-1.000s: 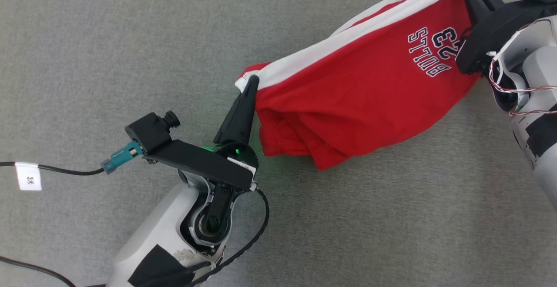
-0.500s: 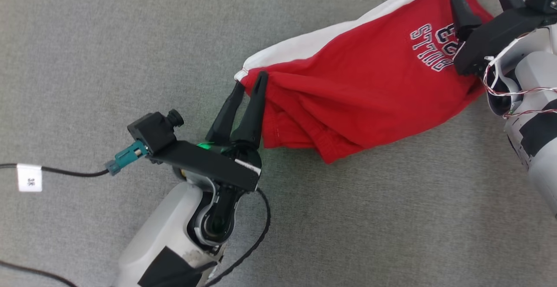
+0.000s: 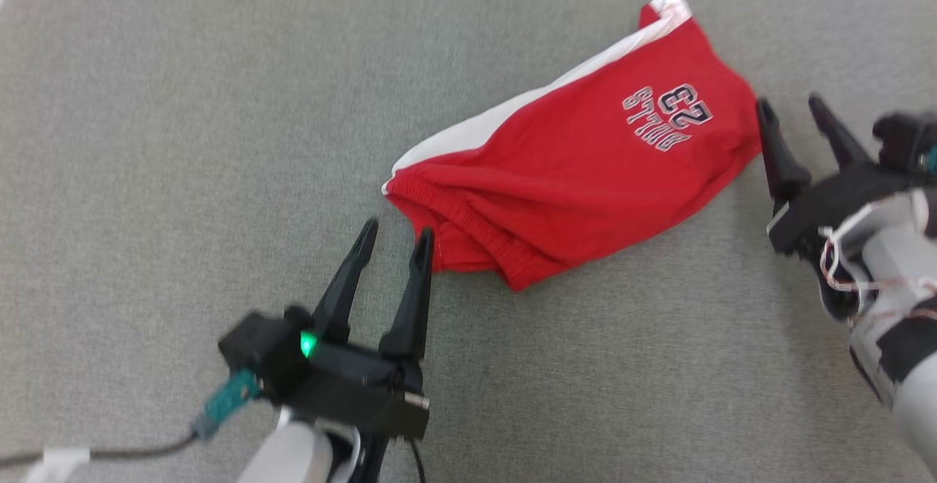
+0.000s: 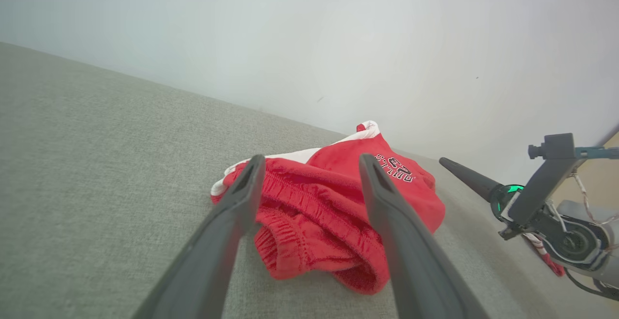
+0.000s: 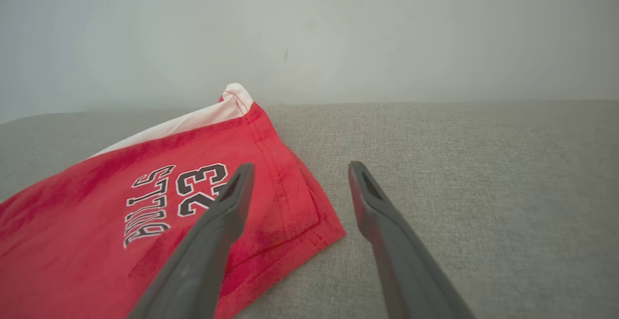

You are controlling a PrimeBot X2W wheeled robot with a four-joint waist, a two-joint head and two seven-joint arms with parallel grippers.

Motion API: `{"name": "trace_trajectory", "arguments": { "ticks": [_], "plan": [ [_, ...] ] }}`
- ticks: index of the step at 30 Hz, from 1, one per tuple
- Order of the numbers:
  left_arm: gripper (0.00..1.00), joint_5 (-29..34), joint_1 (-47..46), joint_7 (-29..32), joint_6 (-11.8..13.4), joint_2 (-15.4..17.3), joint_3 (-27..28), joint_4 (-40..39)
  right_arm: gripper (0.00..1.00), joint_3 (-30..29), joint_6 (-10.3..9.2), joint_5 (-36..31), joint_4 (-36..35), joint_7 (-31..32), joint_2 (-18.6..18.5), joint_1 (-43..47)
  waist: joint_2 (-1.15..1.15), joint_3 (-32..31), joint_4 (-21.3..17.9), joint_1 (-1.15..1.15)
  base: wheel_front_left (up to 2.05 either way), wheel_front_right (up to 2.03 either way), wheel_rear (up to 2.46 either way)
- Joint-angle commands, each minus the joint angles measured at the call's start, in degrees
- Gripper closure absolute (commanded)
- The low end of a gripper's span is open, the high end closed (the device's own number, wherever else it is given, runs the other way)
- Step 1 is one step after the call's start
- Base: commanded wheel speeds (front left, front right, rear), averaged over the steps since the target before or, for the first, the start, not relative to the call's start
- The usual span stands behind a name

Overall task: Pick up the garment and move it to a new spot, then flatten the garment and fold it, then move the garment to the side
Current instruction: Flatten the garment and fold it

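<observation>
The garment (image 3: 578, 168) is a pair of red shorts with a white side stripe and "BULLS 23" lettering, lying folded on the grey surface, also seen as the garment (image 4: 333, 222) and the garment (image 5: 145, 222). My left gripper (image 3: 395, 238) stands open just below its waistband end, its right finger close to the cloth, nothing between the fingers. My right gripper (image 3: 790, 106) is open beside the hem end, holding nothing. The left wrist view frames the bunched waistband between my left gripper (image 4: 312, 162). The right gripper (image 5: 297, 169) is just beside the hem corner.
A grey fabric surface (image 3: 183, 139) spreads all around the garment, with a pale wall (image 5: 338, 29) beyond its far edge. A cable with a white tag (image 3: 62, 459) trails at the lower left.
Both grippers opened and let go of the garment, which now lies flat on the surface. Both arms drew back from it. The head view also shifted.
</observation>
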Motion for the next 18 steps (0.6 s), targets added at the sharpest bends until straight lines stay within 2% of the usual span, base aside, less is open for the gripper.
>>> {"name": "trace_trajectory", "arguments": {
  "ticks": [1,4,8,12,18],
  "plan": [
    [0.0,1.6,1.6,-0.1,0.4,-0.2,0.4,-0.9,0.0,-0.6,-0.16,0.2,-0.4,-0.2,0.0,1.2,0.0,-2.4,-1.1,0.01,0.0,0.0,0.0],
    [0.0,6.9,5.5,-0.1,2.0,-0.8,1.7,-3.9,0.0,-2.5,-0.16,0.3,-1.3,-0.2,0.4,4.2,0.0,-3.5,-0.6,0.01,0.0,0.0,0.0],
    [0.0,11.9,9.5,-0.1,2.8,-1.6,1.9,-5.9,0.0,-5.3,-0.16,-0.2,-1.0,-0.2,0.4,5.8,0.0,-3.9,1.3,0.01,0.0,0.0,0.0],
    [0.0,13.7,11.8,-0.1,2.2,-2.6,1.7,-6.8,0.0,-7.4,-0.16,-0.5,1.9,-0.2,0.6,5.4,0.0,-3.3,4.1,0.01,0.0,0.0,0.0],
    [0.0,15.1,11.7,-0.1,0.9,-3.5,0.7,-6.8,0.0,-8.3,-0.16,-1.5,10.9,0.1,1.0,1.2,0.0,-1.8,7.7,0.01,0.0,0.0,0.0]
  ]
}}
